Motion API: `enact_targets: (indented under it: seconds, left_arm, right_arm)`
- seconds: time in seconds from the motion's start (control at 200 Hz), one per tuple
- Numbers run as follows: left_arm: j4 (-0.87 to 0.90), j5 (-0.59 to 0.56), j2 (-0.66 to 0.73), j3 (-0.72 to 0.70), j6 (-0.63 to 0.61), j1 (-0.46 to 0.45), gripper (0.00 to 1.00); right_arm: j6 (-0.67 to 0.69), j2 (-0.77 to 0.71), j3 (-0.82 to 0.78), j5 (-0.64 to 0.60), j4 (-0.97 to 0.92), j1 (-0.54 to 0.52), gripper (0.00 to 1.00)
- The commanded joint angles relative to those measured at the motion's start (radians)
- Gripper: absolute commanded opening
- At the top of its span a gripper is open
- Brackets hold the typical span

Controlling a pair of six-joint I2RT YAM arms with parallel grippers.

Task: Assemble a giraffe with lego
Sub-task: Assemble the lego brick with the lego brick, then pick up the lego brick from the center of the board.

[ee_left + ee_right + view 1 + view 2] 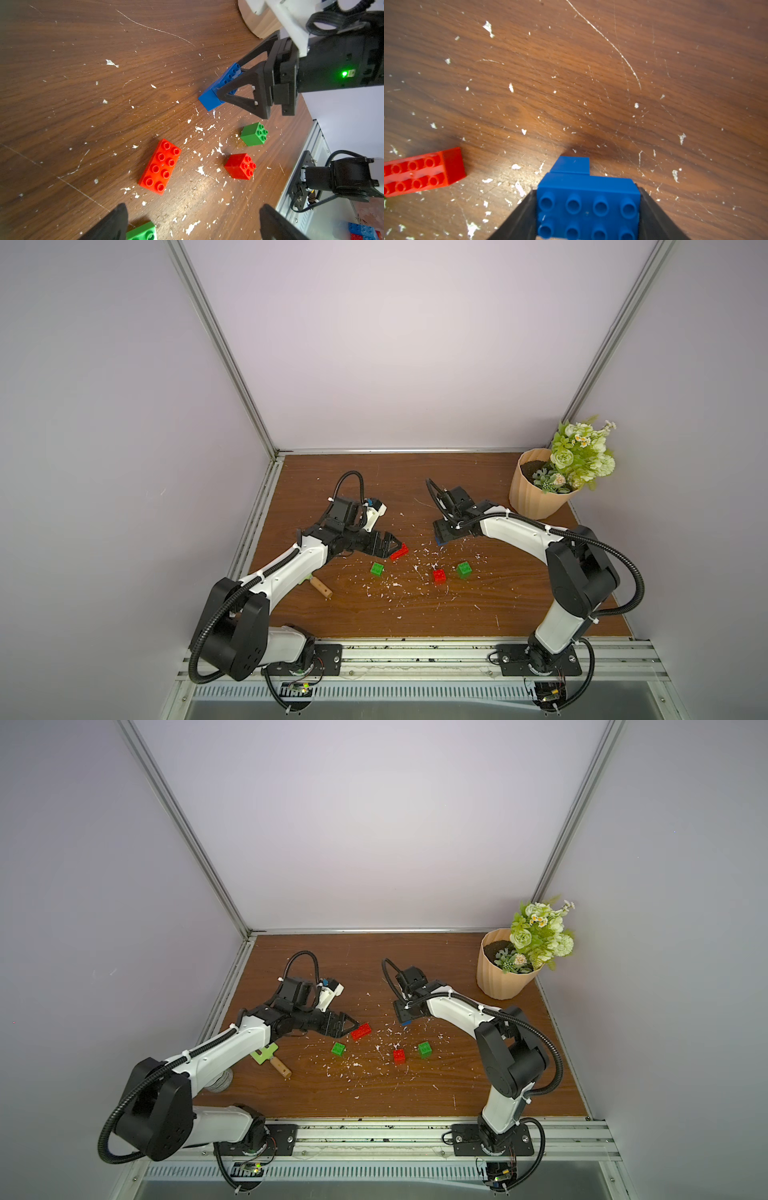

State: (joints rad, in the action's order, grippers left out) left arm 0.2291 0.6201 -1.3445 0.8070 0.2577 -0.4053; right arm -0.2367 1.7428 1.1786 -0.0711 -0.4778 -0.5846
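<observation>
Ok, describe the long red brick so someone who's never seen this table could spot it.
Find the flower pot in the far corner, then look across to the opposite arm's open left gripper. The long red brick lies flat, studs up, just ahead of it. It's the only long red piece; the red cube nearby is short.

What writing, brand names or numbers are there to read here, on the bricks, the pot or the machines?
None can be read.
Long red brick and blue bricks: any embossing is too blurred to read.
Pot: no label visible.
Green light on the right tool: a lamp only, no text.
</observation>
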Motion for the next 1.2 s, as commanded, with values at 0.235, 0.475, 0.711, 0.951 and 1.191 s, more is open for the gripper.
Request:
enact_targets:
  seconds: [0.235, 0.475, 0.711, 0.951, 1.191]
  left_arm:
    - [0.016, -0.004, -0.005, 0.035, -0.010, -0.007, 1.00]
    - [0.014, -0.007, -0.001, 0.033, -0.010, -0.008, 0.99]
    - [0.014, -0.011, -0.006, 0.036, -0.011, -0.008, 0.99]
    - [0.013, -0.008, -0.005, 0.035, -0.011, -0.008, 0.99]
    - [0.014, 0.002, 0.000, 0.038, -0.009, -0.009, 0.99]
  right_arm:
    - [0.024, -0.003, -0.031, 0.026, -0.076, 0.060, 0.59]
    - [0.040, 0.000, -0.048, 0.064, -0.067, 0.078, 0.59]
    - [0.065, 0.014, -0.042, -0.024, -0.112, 0.060, 0.59]
    - [0.043, 0.026, -0.072, -0.005, -0.091, 0.040, 0.58]
    - [0.016, -0.007, -0.042, 0.033, -0.081, 0.037, 0.56]
